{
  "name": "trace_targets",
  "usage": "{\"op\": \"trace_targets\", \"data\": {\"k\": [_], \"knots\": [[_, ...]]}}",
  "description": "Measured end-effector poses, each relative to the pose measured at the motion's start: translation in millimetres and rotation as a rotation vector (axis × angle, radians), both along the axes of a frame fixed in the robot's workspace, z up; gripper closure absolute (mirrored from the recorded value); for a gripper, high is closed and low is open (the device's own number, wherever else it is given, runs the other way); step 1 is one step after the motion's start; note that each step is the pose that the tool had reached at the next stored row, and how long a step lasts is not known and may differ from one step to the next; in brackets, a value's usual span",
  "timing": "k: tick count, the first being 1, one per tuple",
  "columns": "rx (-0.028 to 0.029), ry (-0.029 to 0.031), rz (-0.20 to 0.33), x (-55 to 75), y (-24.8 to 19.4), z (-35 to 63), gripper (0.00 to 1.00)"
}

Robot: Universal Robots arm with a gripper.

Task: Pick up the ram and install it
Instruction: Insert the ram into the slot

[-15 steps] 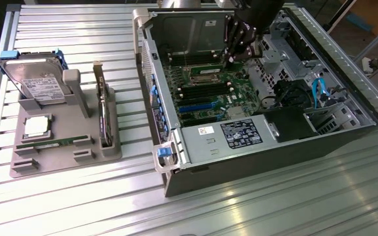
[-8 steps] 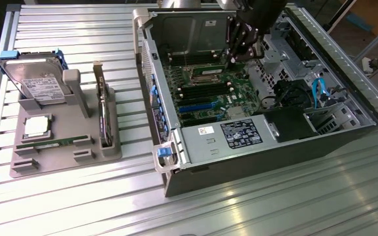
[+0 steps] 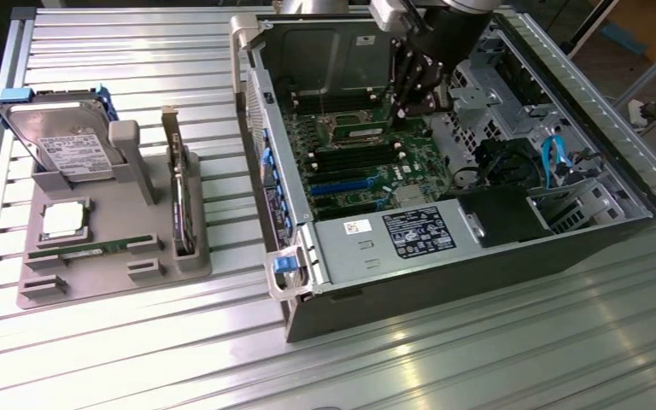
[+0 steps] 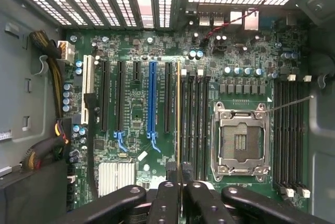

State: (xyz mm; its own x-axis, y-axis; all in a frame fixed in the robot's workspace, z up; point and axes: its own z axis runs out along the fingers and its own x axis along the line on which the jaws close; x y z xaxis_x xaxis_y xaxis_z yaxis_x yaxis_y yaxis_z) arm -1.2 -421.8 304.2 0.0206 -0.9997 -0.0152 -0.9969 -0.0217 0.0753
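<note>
Though already picked up, ram [image 4: 179,119] not visibly seated: clenched edge-on in gripper [image 4: 179,176] inside computer case [image 3: 442,290], lined up over memory slots [image 4: 194,119] beside empty processor socket [image 4: 241,140]. Left to do, by the look of it: pressing home into a slot.

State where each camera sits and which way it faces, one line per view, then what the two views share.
Exterior view: off the arm, high up, looking down at an angle on the table, the parts tray and the open computer case; the arm reaches into the case.
Wrist view: on the wrist, facing straight onto the motherboard; the hand shows, shut on the ram, seen edge-on.
Shared: the motherboard inside the case.
</note>
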Motion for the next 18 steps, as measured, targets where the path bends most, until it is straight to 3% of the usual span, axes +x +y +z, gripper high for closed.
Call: {"op": "trace_targets", "data": {"k": [6, 15, 18], "knots": [[-0.0001, 0.0000, 0.000, 0.9, 0.0, -17.3, 0.88], [0.0000, 0.0000, 0.000, 0.9, 0.0, -36.3, 0.88], [-0.0001, 0.0000, 0.000, 0.9, 0.0, -38.1, 0.88]]}}
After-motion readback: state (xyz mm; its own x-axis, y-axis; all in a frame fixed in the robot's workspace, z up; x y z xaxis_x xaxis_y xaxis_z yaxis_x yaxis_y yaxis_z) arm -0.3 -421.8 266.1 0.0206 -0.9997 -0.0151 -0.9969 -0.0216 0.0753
